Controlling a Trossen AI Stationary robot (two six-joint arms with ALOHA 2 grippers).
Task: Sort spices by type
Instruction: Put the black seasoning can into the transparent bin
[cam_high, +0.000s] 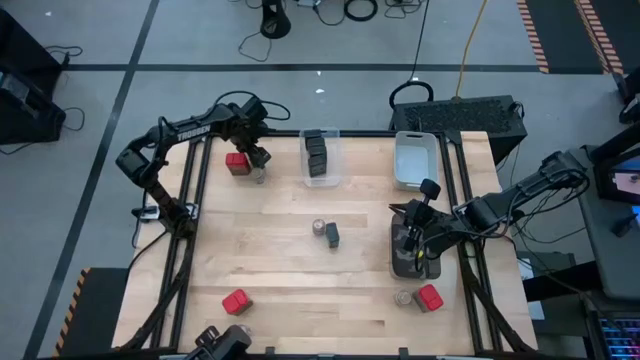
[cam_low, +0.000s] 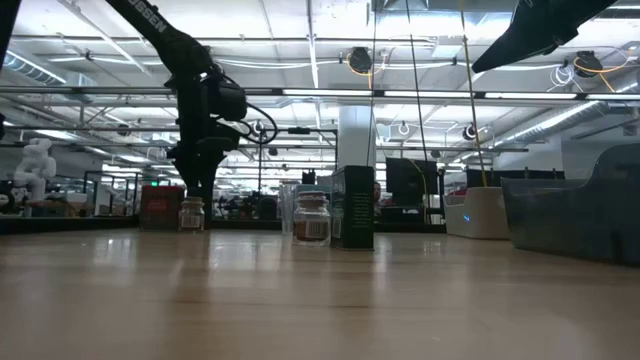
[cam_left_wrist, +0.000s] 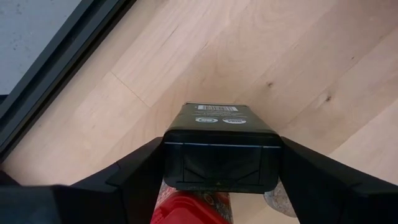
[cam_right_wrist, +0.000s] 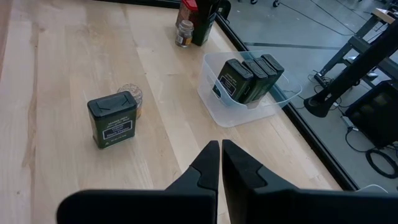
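The left gripper (cam_high: 255, 157) stands just left of the clear bin (cam_high: 320, 176), its fingers (cam_left_wrist: 134, 168) bracketing a dark tin (cam_left_wrist: 219, 149) beside a red tin (cam_high: 236, 163) and a small jar (cam_high: 260, 175), apparently to carry it to the matching dark tins (cam_high: 317, 155) in that bin. The fingers already press it. The right gripper (cam_right_wrist: 221, 163) waits closed and empty, well right of the bin.

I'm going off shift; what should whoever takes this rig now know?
Left gripper: around a dark tin at far left, beside a red tin and a jar.
Right gripper: shut, empty, over the dark bin.
Done: four sorted tins in the clear bin.
Left: centre jar and centre tin; two near red tins and a near jar.
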